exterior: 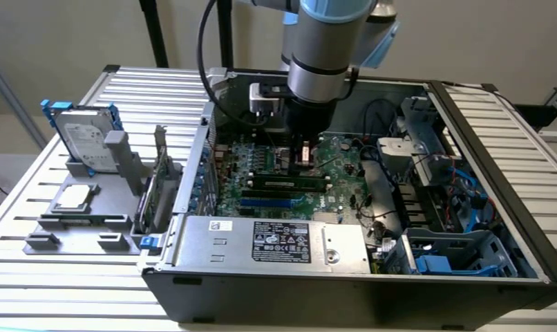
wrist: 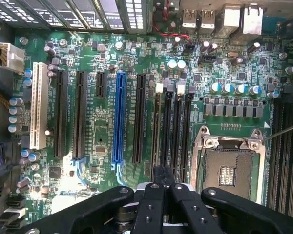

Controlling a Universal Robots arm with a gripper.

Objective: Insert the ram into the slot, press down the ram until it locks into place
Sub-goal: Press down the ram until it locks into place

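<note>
In the exterior view the ram, a dark stick with a pale label, stands on edge in a slot on the motherboard inside the open computer case. My gripper hangs over the board just behind the ram, toward the CPU area, and I cannot tell whether it touches the ram. In the wrist view my gripper is shut, its black fingers pressed together with nothing visible between them. Their tips sit over the near ends of several parallel black slots with small white latches.
The square metal CPU socket lies beside those slots. A long blue connector, black expansion slots and a white one fill the board's other side. A metal cover and cables crowd the case. A hard drive stands outside on a grey fixture.
</note>
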